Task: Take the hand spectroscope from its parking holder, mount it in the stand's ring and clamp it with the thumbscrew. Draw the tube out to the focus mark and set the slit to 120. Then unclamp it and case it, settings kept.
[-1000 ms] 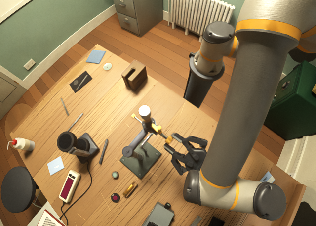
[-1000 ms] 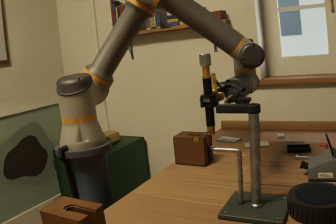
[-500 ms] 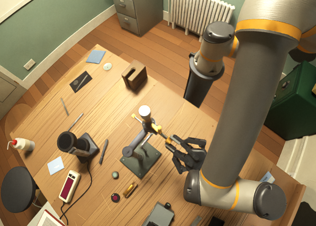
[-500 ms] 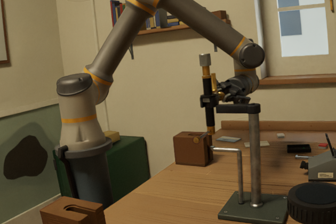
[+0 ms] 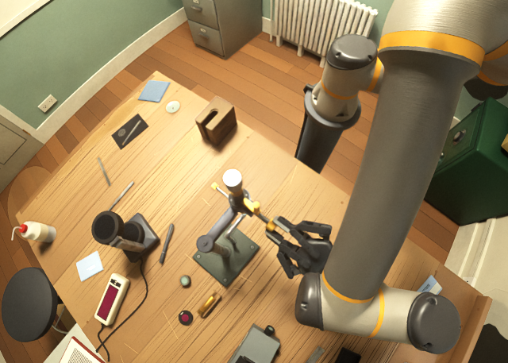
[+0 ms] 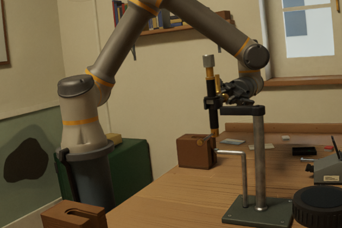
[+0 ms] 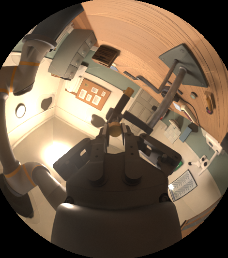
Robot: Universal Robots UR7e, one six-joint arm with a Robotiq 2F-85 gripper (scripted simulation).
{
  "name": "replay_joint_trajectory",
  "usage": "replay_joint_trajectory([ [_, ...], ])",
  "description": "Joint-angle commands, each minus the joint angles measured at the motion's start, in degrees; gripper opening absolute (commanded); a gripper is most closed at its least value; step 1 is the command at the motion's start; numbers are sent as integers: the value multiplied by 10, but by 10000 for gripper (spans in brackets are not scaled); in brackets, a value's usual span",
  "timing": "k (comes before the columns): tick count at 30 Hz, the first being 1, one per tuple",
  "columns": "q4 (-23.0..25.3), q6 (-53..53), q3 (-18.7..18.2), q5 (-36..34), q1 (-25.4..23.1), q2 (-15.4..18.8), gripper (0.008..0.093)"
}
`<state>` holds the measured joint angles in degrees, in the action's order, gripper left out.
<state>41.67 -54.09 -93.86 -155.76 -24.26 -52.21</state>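
My gripper [image 5: 274, 229] [image 6: 225, 96] [image 7: 114, 129] reaches in level from the side toward the stand's ring [image 5: 240, 199] [image 6: 212, 101]. The hand spectroscope [image 5: 232, 185] [image 6: 210, 93] [image 7: 120, 103], a black and brass tube with a grey cap on top, stands upright in that ring, high above the stand's dark base plate [image 5: 226, 256] [image 6: 258, 214]. The brass thumbscrew [image 5: 271, 225] [image 6: 224, 97] [image 7: 114, 128] sticks out of the ring toward me. The empty brown parking holder [image 5: 216, 120] [image 6: 196, 150] sits at the far edge of the table. My gripper is closed on the thumbscrew's head.
A slotted brown block [image 6: 74, 214] sits at the near left corner in the second side camera. A lamp on a dark base [image 5: 123, 232], a pen [image 5: 166, 242], a meter with a cable [image 5: 111, 298], a brass tube [image 5: 209, 304] and small discs lie on the table around the stand.
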Motion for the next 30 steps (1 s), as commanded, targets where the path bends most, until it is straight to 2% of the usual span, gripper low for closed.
replay_joint_trajectory([
  [1,0,10,0,0,0,0,80],
  [7,0,105,0,0,0,0,80],
  [13,0,248,0,0,0,0,80],
  [30,-1,818,1,1,-1,0,80],
])
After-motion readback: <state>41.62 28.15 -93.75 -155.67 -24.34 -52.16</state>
